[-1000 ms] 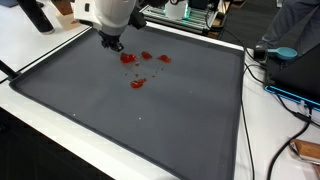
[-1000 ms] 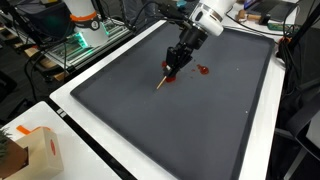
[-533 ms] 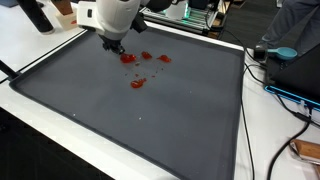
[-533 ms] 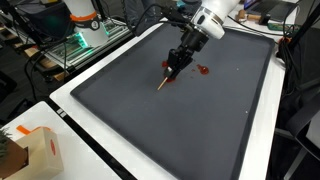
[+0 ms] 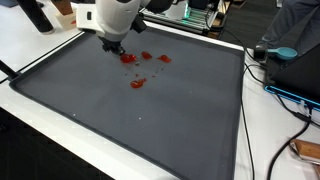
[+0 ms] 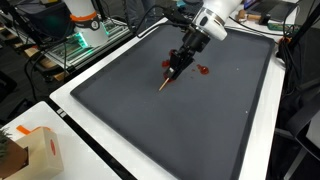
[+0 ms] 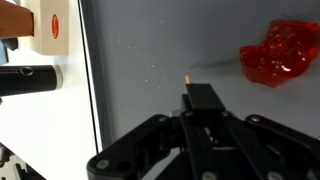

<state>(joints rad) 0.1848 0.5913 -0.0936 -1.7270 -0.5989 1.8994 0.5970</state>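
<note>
We see the gripper (image 6: 173, 71) closed on a thin stick (image 6: 163, 83) that slants down from its fingers toward the dark mat (image 6: 150, 120), its tip just beside the red pieces (image 6: 203, 70) near the mat's far side. In the wrist view the fingers (image 7: 203, 98) are pressed together around the stick, and one red piece (image 7: 278, 52) lies near; we cannot tell whether the tip touches the mat.

Red pieces (image 5: 137, 83) on grey mat (image 5: 150, 120); stick (image 6: 163, 83) seemingly tan.
</note>
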